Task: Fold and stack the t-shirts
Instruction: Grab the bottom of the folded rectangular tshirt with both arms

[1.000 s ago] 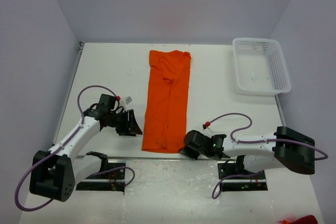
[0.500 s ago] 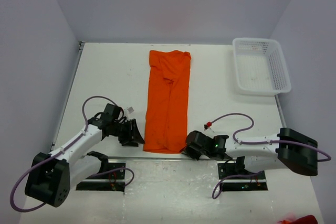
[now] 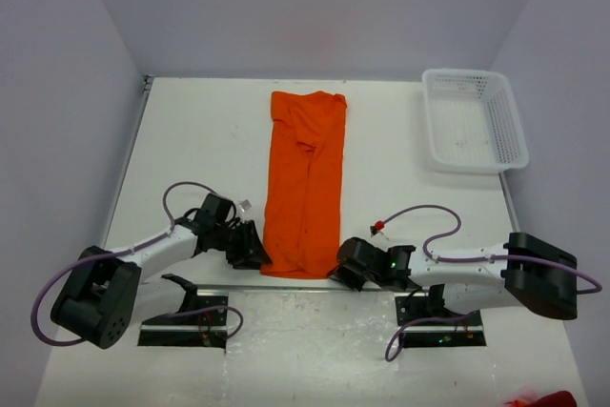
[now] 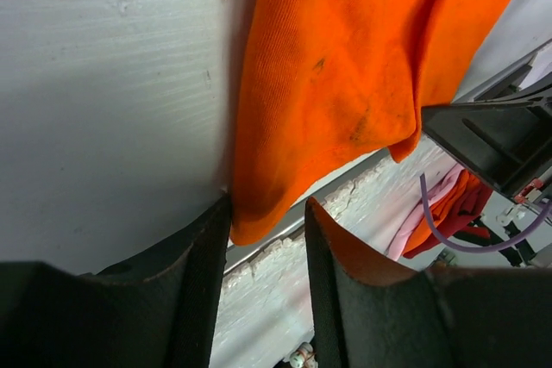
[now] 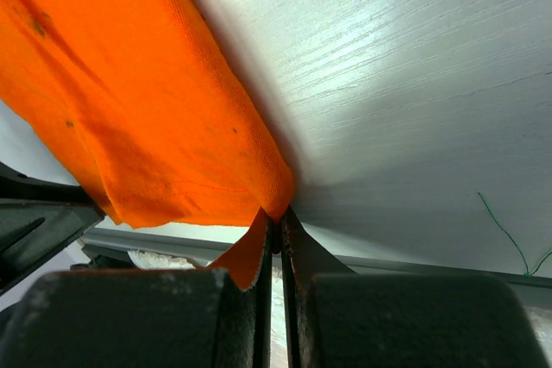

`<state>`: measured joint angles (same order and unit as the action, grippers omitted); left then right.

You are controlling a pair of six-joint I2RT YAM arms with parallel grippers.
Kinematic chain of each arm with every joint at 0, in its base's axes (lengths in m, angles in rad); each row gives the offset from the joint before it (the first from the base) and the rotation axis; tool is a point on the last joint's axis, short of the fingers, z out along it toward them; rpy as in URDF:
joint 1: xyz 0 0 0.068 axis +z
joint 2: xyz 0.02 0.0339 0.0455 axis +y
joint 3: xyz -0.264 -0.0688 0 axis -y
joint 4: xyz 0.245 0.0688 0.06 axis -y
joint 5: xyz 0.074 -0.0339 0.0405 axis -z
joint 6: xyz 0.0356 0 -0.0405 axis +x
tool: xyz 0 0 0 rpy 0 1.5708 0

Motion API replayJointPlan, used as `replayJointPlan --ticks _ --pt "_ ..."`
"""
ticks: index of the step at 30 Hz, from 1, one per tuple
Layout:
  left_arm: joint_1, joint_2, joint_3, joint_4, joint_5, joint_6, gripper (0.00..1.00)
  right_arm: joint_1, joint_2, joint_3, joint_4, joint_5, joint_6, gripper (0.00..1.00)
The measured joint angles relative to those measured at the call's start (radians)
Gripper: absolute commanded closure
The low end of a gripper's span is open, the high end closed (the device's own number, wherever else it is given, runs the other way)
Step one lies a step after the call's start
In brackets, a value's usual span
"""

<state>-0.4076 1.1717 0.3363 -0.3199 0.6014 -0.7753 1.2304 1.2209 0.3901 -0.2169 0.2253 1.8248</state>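
Observation:
An orange t-shirt (image 3: pixel 305 183), folded lengthwise into a long strip, lies down the middle of the white table (image 3: pixel 200 140). My left gripper (image 3: pixel 255 254) is open at the shirt's near left corner (image 4: pixel 259 213), with that corner between its jaws. My right gripper (image 3: pixel 341 269) is shut on the shirt's near right corner (image 5: pixel 274 200), the cloth pinched between its fingertips. The shirt's near hem hangs at the table's front edge.
A white plastic basket (image 3: pixel 474 119) stands at the back right of the table. Pale grey walls close in the left, back and right. More orange and pink cloth (image 4: pixel 448 208) lies below the table edge, and a red cloth (image 3: pixel 543 397) lies at the bottom right.
My left gripper has moved toward the near edge and right, up to the shirt's near left corner. My right gripper has stayed at the near right corner.

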Motion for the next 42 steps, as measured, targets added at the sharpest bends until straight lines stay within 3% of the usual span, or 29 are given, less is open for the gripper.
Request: replayJointPlan --ticks 7,14,21,31,42 --pt "-0.001 0.031 -0.003 0.047 0.009 -0.008 0.71 0.000 0.000 0.000 -0.001 0.000 0.000 1.00" --pt "-0.001 0.043 -0.023 0.066 0.004 -0.013 1.00 0.000 0.003 0.000 -0.001 0.000 0.000 1.00" --pt "-0.001 0.030 -0.031 0.059 0.015 -0.018 1.00 0.000 0.009 0.008 -0.012 0.001 0.010 1.00" --pt "-0.001 -0.133 -0.033 -0.051 0.003 -0.018 1.00 0.009 -0.037 -0.011 -0.055 0.024 0.042 1.00" --pt "-0.001 -0.165 -0.034 -0.096 0.005 -0.018 1.00 0.089 -0.035 0.028 -0.164 0.064 0.095 1.00"
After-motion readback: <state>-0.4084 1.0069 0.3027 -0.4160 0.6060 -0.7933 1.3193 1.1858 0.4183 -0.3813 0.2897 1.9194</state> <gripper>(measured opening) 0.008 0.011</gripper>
